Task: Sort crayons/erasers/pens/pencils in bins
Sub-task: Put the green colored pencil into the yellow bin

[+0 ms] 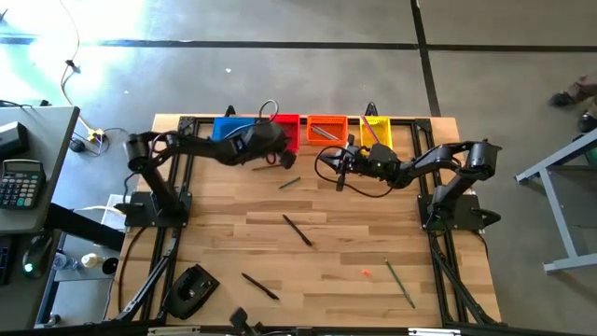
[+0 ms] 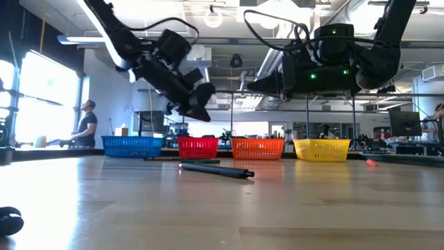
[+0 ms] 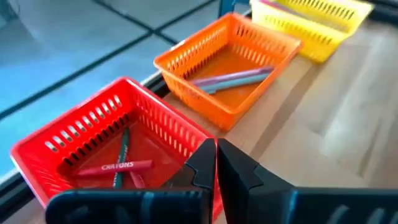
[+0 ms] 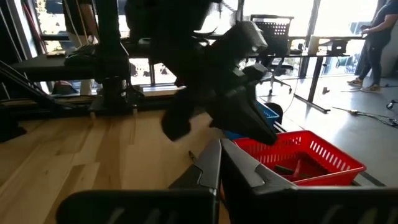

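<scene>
Four bins stand in a row along the table's far edge: blue, red, orange and yellow. The red bin holds crayons, and the orange bin holds thin sticks. My left gripper hangs shut and empty above the table, just in front of the red bin; the shut left gripper shows in its wrist view. My right gripper is shut and empty, in front of the orange bin. A small pink-red eraser lies on the table near the front right.
Loose sticks lie on the wood: a green one below the red bin, a dark pen mid-table, another near the front, and a green pencil at the front right. A black device sits front left. People stand in the room beyond.
</scene>
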Controlling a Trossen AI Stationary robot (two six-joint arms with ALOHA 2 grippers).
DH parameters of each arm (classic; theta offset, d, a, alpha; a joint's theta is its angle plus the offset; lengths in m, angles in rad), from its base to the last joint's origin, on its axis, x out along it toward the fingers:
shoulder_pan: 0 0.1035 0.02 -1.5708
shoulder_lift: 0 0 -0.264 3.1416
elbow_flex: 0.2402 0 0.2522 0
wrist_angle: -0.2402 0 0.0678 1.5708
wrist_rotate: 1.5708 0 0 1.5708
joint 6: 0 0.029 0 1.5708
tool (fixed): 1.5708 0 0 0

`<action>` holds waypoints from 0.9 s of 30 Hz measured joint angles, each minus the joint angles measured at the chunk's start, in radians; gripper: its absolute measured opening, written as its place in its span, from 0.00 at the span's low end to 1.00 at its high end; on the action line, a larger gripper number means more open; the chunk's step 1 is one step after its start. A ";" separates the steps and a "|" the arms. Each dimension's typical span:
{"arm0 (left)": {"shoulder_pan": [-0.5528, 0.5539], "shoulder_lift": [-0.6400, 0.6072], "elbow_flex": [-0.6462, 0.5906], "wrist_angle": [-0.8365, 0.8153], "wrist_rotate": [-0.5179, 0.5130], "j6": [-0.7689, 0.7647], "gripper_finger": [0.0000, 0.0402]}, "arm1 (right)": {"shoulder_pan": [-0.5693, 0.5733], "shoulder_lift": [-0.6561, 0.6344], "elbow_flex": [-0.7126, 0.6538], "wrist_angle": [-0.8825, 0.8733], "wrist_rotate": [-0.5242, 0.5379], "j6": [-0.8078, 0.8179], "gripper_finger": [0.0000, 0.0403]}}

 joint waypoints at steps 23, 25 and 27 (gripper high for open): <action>-0.055 -0.365 -0.509 0.397 0.015 0.036 0.00 | -0.023 0.000 0.000 -0.043 0.043 -0.045 0.00; -0.047 -0.377 -0.541 0.447 0.021 0.038 0.00 | -0.032 0.000 0.000 -0.043 0.043 -0.045 0.00; -0.036 -0.384 -0.571 0.506 0.052 0.038 0.00 | -0.037 0.000 0.000 -0.043 0.043 -0.045 0.00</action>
